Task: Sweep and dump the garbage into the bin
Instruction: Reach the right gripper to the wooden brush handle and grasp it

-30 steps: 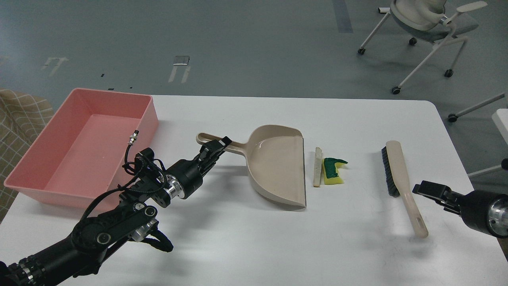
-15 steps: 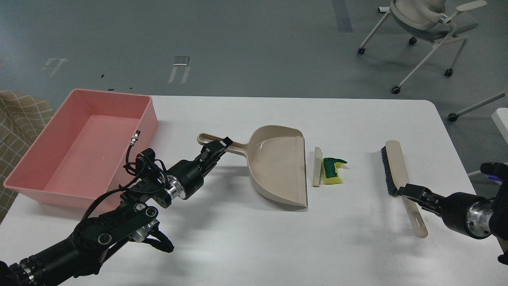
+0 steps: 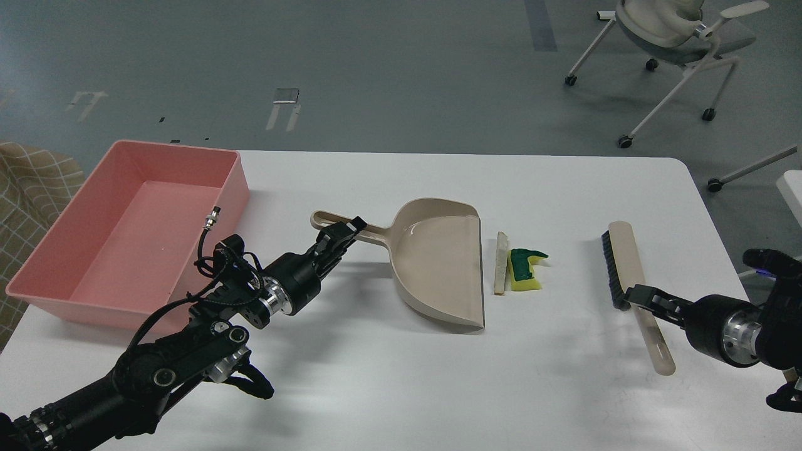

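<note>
Left pincer (image 3: 341,233) clenched on dustpan (image 3: 438,266) handle, mouth facing bread slice (image 3: 500,262) and sponge (image 3: 525,270) lying just beside its lip on tabletop (image 3: 564,388); right pincer (image 3: 634,294) straddles brush (image 3: 630,285) handle, closure indeterminate; pink bin (image 3: 135,228) stands far left.

From my seat the table (image 3: 564,401) reads as a smooth, matt white surface with only soft reflections toward its near edge, and the pink bin (image 3: 235,181) at its far left corner looks like smooth plastic with a slight sheen on the inner floor. The beige dustpan (image 3: 438,263) is glossier plastic, catching a bright highlight in its scoop, while the brush (image 3: 630,263) pairs a smooth beige wooden back with coarse dark bristles. The sponge (image 3: 525,279) shows porous yellow foam under a rough green scouring face, the bread slice (image 3: 500,269) looks dry and matt, and my arms are matt black with polished metal rings at the wrists
</note>
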`<state>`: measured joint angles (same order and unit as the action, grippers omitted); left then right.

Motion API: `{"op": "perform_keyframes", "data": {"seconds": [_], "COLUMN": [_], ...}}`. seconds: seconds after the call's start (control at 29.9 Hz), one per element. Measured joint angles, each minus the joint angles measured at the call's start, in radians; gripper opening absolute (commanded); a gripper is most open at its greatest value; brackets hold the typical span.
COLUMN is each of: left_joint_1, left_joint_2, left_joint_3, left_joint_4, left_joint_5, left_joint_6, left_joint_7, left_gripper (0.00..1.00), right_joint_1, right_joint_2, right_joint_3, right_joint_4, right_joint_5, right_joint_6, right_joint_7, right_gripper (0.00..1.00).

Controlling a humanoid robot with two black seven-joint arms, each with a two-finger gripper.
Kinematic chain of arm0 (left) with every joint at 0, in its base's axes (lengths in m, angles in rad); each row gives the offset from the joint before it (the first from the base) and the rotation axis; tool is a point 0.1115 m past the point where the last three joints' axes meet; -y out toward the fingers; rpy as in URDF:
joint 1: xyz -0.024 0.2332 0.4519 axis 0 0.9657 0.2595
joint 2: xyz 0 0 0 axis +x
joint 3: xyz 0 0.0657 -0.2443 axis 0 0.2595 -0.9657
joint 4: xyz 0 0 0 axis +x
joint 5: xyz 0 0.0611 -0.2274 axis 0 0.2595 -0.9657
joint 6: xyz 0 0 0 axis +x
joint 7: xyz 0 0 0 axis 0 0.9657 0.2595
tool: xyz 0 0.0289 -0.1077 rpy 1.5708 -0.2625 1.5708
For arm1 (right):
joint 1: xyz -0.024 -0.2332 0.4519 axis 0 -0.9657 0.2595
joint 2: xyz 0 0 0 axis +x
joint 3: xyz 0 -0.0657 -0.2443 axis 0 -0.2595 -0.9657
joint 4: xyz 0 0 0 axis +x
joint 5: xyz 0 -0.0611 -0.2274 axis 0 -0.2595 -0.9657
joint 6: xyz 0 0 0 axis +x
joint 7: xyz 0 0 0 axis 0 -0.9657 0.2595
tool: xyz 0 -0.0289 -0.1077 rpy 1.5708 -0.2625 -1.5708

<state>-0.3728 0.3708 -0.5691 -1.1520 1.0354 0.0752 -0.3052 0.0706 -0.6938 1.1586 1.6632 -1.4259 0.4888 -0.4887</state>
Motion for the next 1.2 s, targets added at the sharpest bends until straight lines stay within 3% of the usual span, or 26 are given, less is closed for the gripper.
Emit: {"op": "perform_keyframes", "data": {"seconds": [0.53, 0.77, 1.2], "left_joint_1": [-0.003, -0.003, -0.002], "left_joint_2": [0.002, 0.001, 0.01], "left_joint_3": [0.002, 0.002, 0.002], "left_joint_4": [0.0, 0.0, 0.0], "left_joint_5": [0.0, 0.0, 0.0], "left_joint_6": [0.0, 0.0, 0.0], "left_joint_7": [0.0, 0.0, 0.001], "left_gripper": [0.04, 0.04, 0.04], "right_joint_1": [-0.009, -0.009, 0.007], "right_joint_2": [0.004, 0.006, 0.006], "right_joint_3": [-0.007, -0.042, -0.039], "right_joint_4": [-0.002, -0.001, 0.002], "right_joint_5": [0.006, 0.005, 0.01], "right_joint_6": [0.0, 0.0, 0.0], "right_joint_7": [0.0, 0.0, 0.0], "right_gripper": [0.59, 0.45, 0.45]}}
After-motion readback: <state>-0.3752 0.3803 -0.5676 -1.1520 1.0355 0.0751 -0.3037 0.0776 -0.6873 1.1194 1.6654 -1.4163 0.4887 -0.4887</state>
